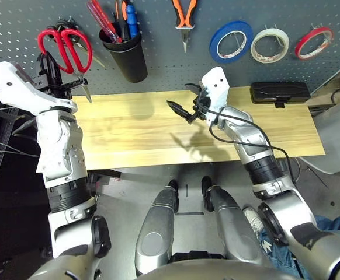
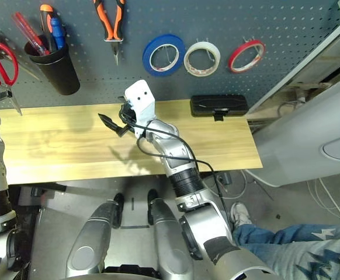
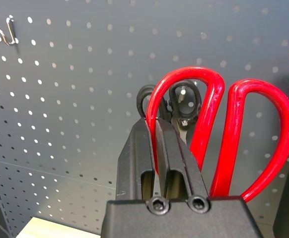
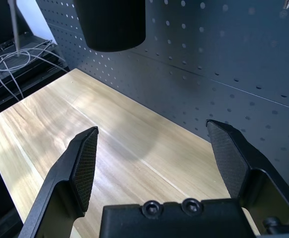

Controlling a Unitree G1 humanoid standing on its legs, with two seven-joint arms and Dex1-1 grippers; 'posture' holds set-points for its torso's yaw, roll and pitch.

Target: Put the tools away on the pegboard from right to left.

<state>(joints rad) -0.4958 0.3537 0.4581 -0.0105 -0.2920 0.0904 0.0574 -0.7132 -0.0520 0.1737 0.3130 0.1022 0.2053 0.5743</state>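
Workbench [image 1: 135,131] of pale wood, apparently.

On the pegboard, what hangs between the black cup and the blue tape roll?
The orange-and-black pliers hang between the black cup and blue tape roll, in both eye views.

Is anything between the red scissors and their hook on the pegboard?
Black-handled scissors already hang on that hook, behind the red-handled scissors, which the left tool grips by one loop against the pegboard.
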